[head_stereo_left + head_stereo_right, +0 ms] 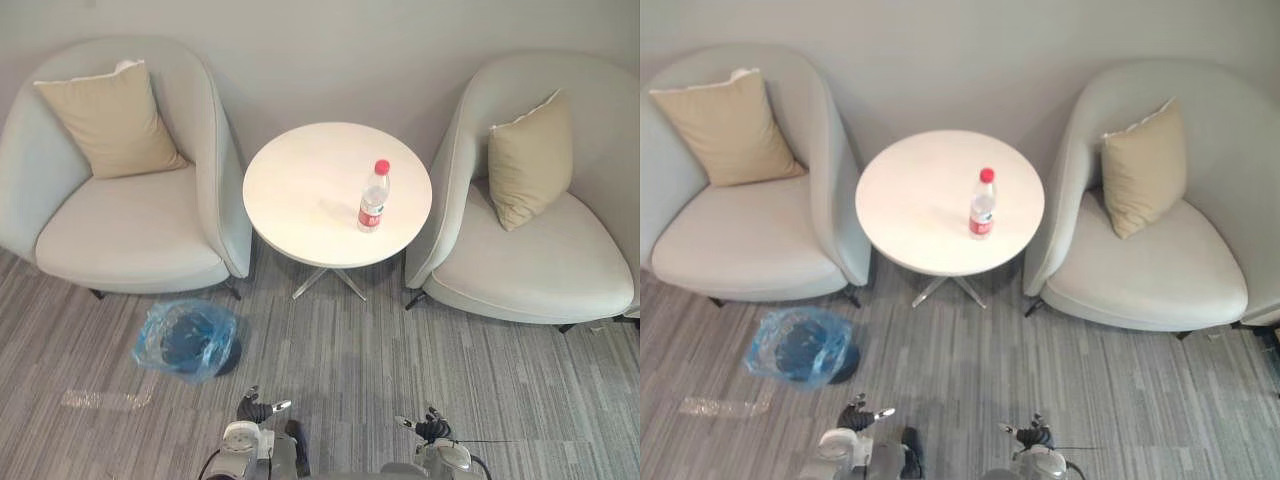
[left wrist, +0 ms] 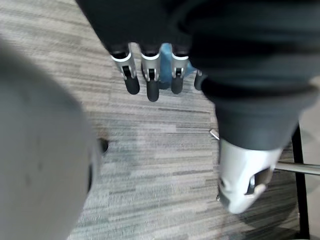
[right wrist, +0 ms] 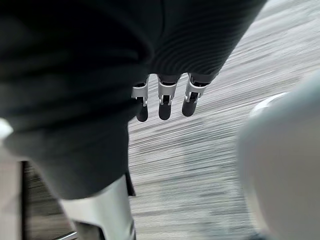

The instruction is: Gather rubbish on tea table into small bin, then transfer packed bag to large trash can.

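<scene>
The one piece of rubbish, a plastic water bottle [image 1: 373, 196], stands upright right of centre on the round tabletop [image 1: 300, 190], near its right-hand edge. It is clear and ribbed, with a red cap and a red label band, and looks nearly empty, so it should be light and easy to tip. The tabletop is smooth, matte white and sits on thin crossed metal legs [image 1: 332, 281].

The small bin [image 1: 187, 340] waits on the floor in the lower left of the frame, just in front of the left armchair [image 1: 130, 225]. It is a dark, round tub lined with a thin, crinkled blue plastic bag whose slack edge spills over the rim, probably so that the bag can be gathered up and carried once filled.

The left hand [image 1: 257, 409] and the right hand [image 1: 430, 428] hang low at the bottom edge of the frame, well apart from the bottle. In the wrist views the left fingers [image 2: 151, 80] and the right fingers [image 3: 165, 102] are relaxed and grasp nothing, so I judge that the task has not yet started.

The two curved armchairs, the right one [image 1: 540, 265] mirroring the left, are pale grey fabric, each with a soft beige cushion [image 1: 108, 120]. The floor [image 1: 350, 370] is grey, streaked short-pile carpet.
</scene>
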Controlling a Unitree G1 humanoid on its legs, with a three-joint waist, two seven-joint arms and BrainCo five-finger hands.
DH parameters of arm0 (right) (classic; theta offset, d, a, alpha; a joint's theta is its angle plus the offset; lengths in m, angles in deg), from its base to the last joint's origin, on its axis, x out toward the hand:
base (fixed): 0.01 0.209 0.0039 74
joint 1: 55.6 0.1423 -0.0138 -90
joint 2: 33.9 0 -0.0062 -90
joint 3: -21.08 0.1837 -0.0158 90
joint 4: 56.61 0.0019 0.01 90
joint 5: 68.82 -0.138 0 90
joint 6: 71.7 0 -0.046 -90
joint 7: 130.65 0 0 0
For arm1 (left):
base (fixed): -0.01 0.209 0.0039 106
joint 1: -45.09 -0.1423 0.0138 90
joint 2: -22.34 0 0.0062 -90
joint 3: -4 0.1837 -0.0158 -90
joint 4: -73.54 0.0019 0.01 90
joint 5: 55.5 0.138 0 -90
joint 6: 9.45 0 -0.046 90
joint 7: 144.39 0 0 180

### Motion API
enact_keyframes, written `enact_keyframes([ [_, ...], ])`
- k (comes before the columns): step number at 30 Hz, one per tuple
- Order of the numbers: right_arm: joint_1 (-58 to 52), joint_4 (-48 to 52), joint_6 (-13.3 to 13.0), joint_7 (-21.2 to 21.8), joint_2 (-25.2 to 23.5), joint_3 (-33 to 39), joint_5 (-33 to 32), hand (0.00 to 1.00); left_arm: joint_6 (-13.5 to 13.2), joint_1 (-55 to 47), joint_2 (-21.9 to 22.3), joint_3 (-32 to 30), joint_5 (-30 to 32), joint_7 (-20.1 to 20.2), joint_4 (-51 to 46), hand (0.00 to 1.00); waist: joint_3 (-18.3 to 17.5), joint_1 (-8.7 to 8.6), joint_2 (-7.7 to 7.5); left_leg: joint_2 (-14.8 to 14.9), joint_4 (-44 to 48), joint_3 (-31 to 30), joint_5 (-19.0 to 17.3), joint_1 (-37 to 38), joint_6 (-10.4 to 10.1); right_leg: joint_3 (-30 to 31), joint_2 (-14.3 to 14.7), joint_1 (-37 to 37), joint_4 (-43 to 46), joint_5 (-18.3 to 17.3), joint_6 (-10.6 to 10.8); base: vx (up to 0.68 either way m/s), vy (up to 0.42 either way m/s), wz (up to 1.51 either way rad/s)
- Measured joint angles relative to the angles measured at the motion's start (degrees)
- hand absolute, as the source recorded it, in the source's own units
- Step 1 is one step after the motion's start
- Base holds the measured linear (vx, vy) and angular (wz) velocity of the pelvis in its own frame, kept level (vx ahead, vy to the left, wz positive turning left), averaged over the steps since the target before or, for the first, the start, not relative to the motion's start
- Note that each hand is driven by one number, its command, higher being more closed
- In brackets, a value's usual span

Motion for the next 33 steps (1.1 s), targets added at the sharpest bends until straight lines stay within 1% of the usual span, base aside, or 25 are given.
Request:
enact_keyframes([
  [1,-0.05,0.02,0.01,0.09,0.32,0.00,0.11,0.00,0.01,-0.11,0.03,-0.07,0.01,-0.04,0.06,0.00,0.00,0.01,0.02,0.41,-0.16,-0.74,0.01,2.08,0.00,-1.72,-0.29,-1.33,-0.45,-2.05,-0.69,0.30,-0.028,0.41],
  [2,-0.04,0.04,0.01,0.12,0.49,0.00,0.42,0.00,0.00,-0.27,0.10,-0.21,0.00,-0.04,0.01,0.00,-0.03,0.04,0.29,1.18,-0.34,-1.04,0.03,3.20,-0.02,-3.06,0.14,-2.24,-2.85,-3.01,-1.37,0.35,-0.070,0.47],
  [3,-0.04,0.54,-0.01,0.10,0.49,0.00,1.58,0.00,-0.02,-0.57,0.21,-0.55,0.00,-0.03,-0.02,0.00,-0.16,0.09,0.73,2.53,-0.75,-1.80,0.02,4.20,-0.04,-3.90,1.28,-4.12,-7.77,-3.82,-1.81,0.32,-0.128,0.40],
  [5,-0.17,1.38,-0.03,0.04,0.36,0.00,2.04,0.00,-0.02,-0.65,0.30,-0.72,0.03,-0.03,-0.02,0.00,-0.12,-0.22,0.79,3.68,-1.04,-2.70,0.02,4.70,-0.10,-3.09,2.54,-6.00,-15.24,-3.33,-1.99,0.27,-0.173,0.35],
  [6,-0.17,1.45,0.00,0.04,0.37,-0.03,2.05,0.00,-0.02,-0.67,0.39,-0.96,0.07,-0.02,-0.02,0.00,-0.12,-0.33,0.71,3.97,-1.24,-2.82,-0.10,5.05,-0.68,-2.20,3.31,-6.46,-20.62,-1.30,-1.96,0.28,-0.234,0.29],
  [7,-0.39,1.16,0.01,0.04,0.19,-0.12,2.04,0.00,-0.07,-0.79,0.15,-0.98,0.12,-0.02,-0.10,0.00,-0.54,-0.32,-0.29,3.35,-1.56,-3.14,-0.81,5.73,-2.71,0.27,3.95,-6.14,-29.68,6.95,-3.06,0.35,-0.313,0.30],
  [8,-0.80,0.75,0.11,0.19,-0.45,-0.18,2.02,0.00,-0.13,-0.49,-0.03,-1.52,0.33,-0.01,0.17,0.00,-0.59,-0.31,-1.69,2.31,-1.62,-3.76,-2.23,6.45,-4.91,1.81,3.57,-5.64,-31.70,9.45,-3.27,0.35,-0.306,0.01],
  [9,-0.19,0.09,0.11,0.25,1.38,-0.12,2.04,0.00,-0.15,-0.50,2.04,-3.02,0.53,0.01,0.30,0.00,-0.71,0.27,1.56,4.89,-1.75,-3.80,-2.94,7.19,-5.96,1.31,5.64,-5.49,-31.11,9.18,-3.92,0.28,-0.261,-0.10],
  [11,-0.33,-0.11,0.07,0.20,2.42,0.04,1.99,0.00,-0.11,-0.86,4.06,-3.48,0.56,-0.05,0.35,0.00,-1.20,0.03,3.66,6.82,-1.64,-4.04,-2.98,7.24,-6.16,-0.28,7.59,-3.52,-34.02,8.59,-4.40,0.25,-0.212,0.01],
  [12,-0.37,-0.18,0.10,0.05,2.71,0.15,1.99,0.00,-0.10,-0.71,5.19,-3.45,0.57,0.04,0.35,0.00,-1.44,-0.10,4.36,8.14,-0.97,-4.57,-2.85,7.25,-6.37,-1.88,8.62,-1.93,-35.27,7.91,-4.90,0.22,-0.195,0.32],
  [13,-0.52,-0.19,0.09,0.02,2.66,0.22,1.95,0.00,-0.10,-0.52,5.63,-3.45,0.57,0.04,0.35,0.00,-1.40,-0.15,4.39,8.74,-0.15,-5.18,-2.86,7.16,-6.40,-2.71,8.92,-0.96,-35.67,7.45,-5.04,0.16,-0.195,0.78],
  [14,-0.94,-0.09,-0.07,0.01,1.93,0.27,1.53,0.00,-0.15,-0.19,5.60,-3.58,0.71,0.02,0.07,0.00,-0.81,-0.19,3.74,10.13,5.87,-7.37,-3.23,5.07,-7.00,-4.66,9.22,1.73,-36.39,5.68,-5.19,0.11,-0.200,0.80],
  [15,-1.15,-0.05,-0.13,0.01,1.69,0.28,1.48,0.00,-0.15,-0.07,5.65,-3.91,0.89,0.07,-0.03,0.00,-0.47,-0.20,3.22,10.87,10.01,-7.69,-3.45,3.31,-7.35,-5.58,9.31,2.88,-36.87,5.19,-5.08,0.09,-0.189,0.89],
  [16,-1.43,0.01,-0.38,0.02,1.53,0.28,1.08,0.00,-0.16,0.25,5.69,-4.03,0.98,0.08,-0.81,0.00,0.06,-0.12,2.76,12.11,17.19,-8.18,-3.55,-0.08,-7.53,-6.62,9.78,4.58,-37.91,4.82,-5.20,0.11,-0.167,0.52],
  [17,-1.66,-0.06,-0.41,-0.03,1.70,0.30,0.93,0.00,-0.37,0.21,5.65,-4.15,0.94,0.10,-2.68,0.00,0.50,0.94,3.03,14.60,27.94,-8.49,-3.68,-5.07,-8.47,-7.30,11.31,6.91,-39.64,4.44,-5.96,0.11,-0.095,0.31],
  [18,-1.68,-0.06,-0.40,-0.05,1.73,0.32,0.92,0.00,-0.47,0.17,5.67,-4.53,0.87,0.08,-3.22,0.00,0.55,1.15,3.19,15.32,30.05,-8.41,-4.15,-5.98,-8.65,-7.31,11.66,7.76,-40.03,4.41,-6.22,0.12,-0.067,0.06],
  [20,-1.65,0.00,-0.42,-0.07,1.71,0.40,0.58,0.00,-0.57,-0.36,5.69,-4.98,0.29,0.06,-3.26,0.00,0.56,1.02,3.15,14.98,28.94,-6.19,-6.07,-8.16,-9.17,-6.93,11.47,9.42,-40.75,4.67,-6.05,0.15,0.038,-0.21],
  [22,-1.67,0.13,-0.40,-0.17,1.81,0.49,-0.23,0.00,-0.56,-0.30,5.70,-4.97,-0.04,0.04,-3.27,0.00,0.51,1.02,3.30,13.08,22.99,-5.68,-6.34,-9.43,-8.59,-5.88,10.58,9.61,-40.58,4.68,-5.58,0.16,0.136,-0.36],
  [23,-1.78,0.72,-0.37,-0.40,1.81,0.49,-0.25,0.00,-0.51,-0.17,5.71,-4.88,-0.04,-0.03,-3.25,0.00,0.57,1.05,3.65,11.30,15.56,-6.76,-4.35,-9.85,-7.65,-4.83,10.11,9.70,-40.00,4.37,-4.48,0.12,0.153,-0.40],
  [24,-2.01,1.24,-0.33,-0.60,1.68,0.45,-0.20,0.00,-0.52,0.17,5.56,-4.44,-0.03,-0.03,-3.13,0.00,0.86,1.34,3.45,9.67,12.65,-7.17,-2.11,-8.66,-7.21,-2.96,9.87,9.78,-39.21,3.86,-3.02,0.18,0.207,-0.33],
  [25,-2.10,1.24,-0.29,-0.59,1.71,0.38,-0.19,0.00,-0.48,0.20,5.27,-4.31,-0.07,-0.04,-2.96,0.00,0.61,1.34,3.25,8.92,11.45,-7.07,-1.83,-8.13,-6.93,-2.12,9.59,9.88,-39.74,4.00,-2.76,0.13,0.120,-0.12],
  [27,-2.90,1.18,0.10,-0.53,1.21,0.13,-0.12,0.00,-0.33,0.16,4.09,-3.27,-0.10,0.02,-2.63,0.00,-0.35,1.31,1.77,7.24,10.59,-5.98,-1.73,-7.57,-6.20,-0.24,8.58,10.75,-43.38,5.33,-1.60,0.18,0.158,-0.02],
  [30,-3.09,1.37,0.06,-0.55,1.01,-0.10,-0.07,0.00,-0.16,0.12,3.85,-3.28,-0.04,0.03,-2.39,0.00,-0.34,1.31,1.73,5.98,9.86,-5.69,-1.75,-6.23,-6.16,0.12,7.67,12.43,-44.99,5.72,-1.42,0.13,0.093,-0.07],
  [31,-3.39,1.54,0.03,-0.51,1.01,-0.16,-0.05,0.00,-0.15,-0.04,3.80,-3.25,-0.03,0.04,-2.11,0.00,-0.41,1.30,1.89,5.36,8.54,-5.74,-1.70,-4.29,-6.09,0.14,7.28,14.26,-46.04,5.75,-1.32,0.11,0.047,0.00],
  [33,-3.95,1.90,-0.01,-0.51,0.86,-0.62,-0.02,0.00,-0.16,-0.56,3.81,-3.17,0.02,0.06,-2.09,0.00,-1.17,1.30,2.11,5.14,7.15,-5.86,-1.54,-3.35,-5.83,0.10,7.30,14.67,-46.81,5.71,-1.27,0.07,-0.003,0.05],
])
